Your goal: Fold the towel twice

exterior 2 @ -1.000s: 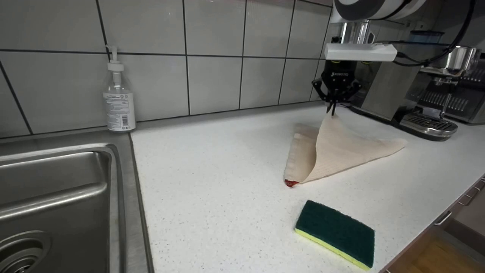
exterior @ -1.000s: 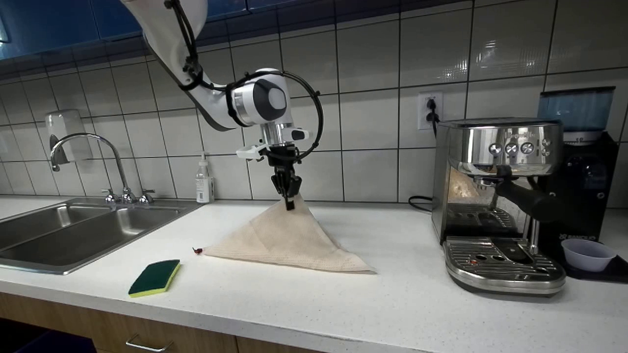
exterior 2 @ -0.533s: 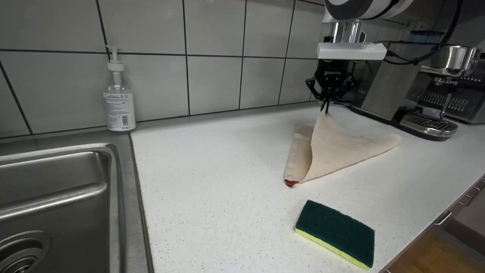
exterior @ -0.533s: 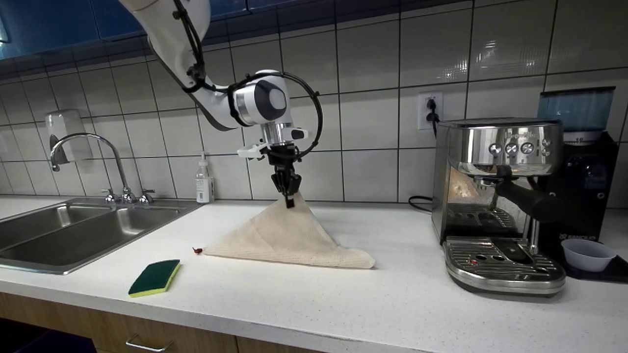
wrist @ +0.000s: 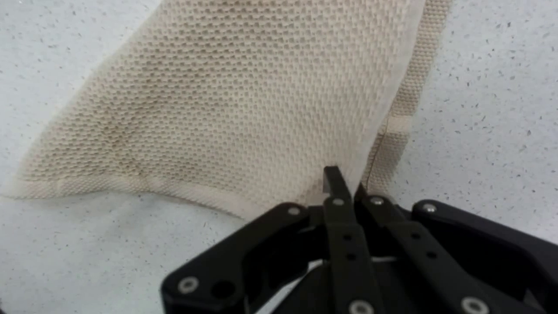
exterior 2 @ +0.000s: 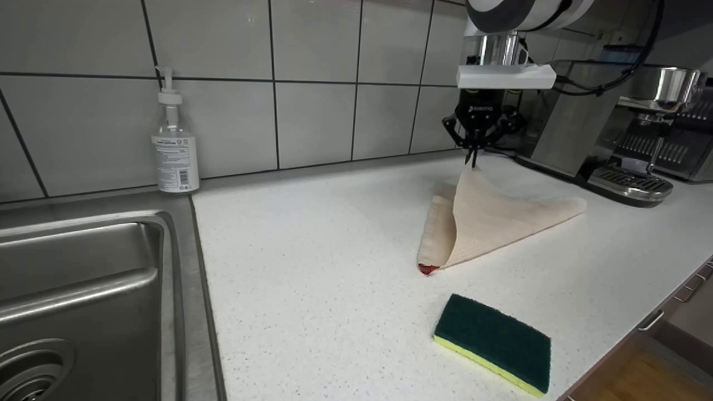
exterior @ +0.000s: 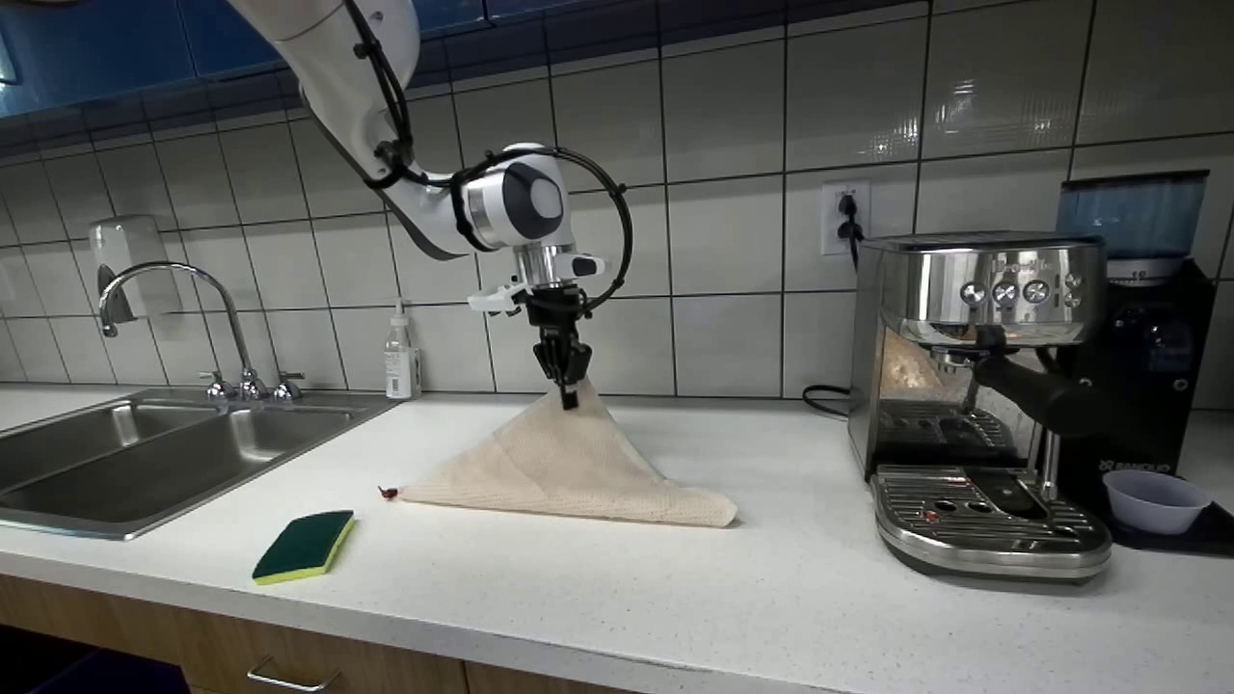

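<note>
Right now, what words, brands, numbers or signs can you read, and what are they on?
"ROBOTIQ": gripper.
"RANCILIO", blurry: black grinder.
Label on pump bottle: too small.
Red tag on towel: too small.
Lettering on espresso machine: too blurred.
Marking on grinder's collar: too small.

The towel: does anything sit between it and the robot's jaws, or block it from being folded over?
Nothing visible does. The jaws are closed directly on a raised peak of the towel, with no object between. The sponge lies apart on the counter, near the towel's red tip, and probably won't hinder folding.
</note>
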`<control>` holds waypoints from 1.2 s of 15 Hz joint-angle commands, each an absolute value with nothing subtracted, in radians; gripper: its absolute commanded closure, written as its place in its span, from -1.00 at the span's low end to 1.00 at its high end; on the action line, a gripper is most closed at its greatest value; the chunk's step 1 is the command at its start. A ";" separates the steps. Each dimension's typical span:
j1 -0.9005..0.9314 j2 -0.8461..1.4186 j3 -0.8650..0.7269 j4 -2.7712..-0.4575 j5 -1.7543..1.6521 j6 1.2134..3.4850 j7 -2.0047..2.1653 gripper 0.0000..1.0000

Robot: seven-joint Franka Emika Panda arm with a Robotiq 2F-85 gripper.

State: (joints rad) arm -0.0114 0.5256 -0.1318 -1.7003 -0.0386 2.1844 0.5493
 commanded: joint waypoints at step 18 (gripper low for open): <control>0.000 0.563 -0.152 -1.639 -0.030 2.132 0.572 -0.72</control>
State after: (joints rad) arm -0.0104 0.5597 -0.1377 -1.6608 -0.0386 2.1641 0.5525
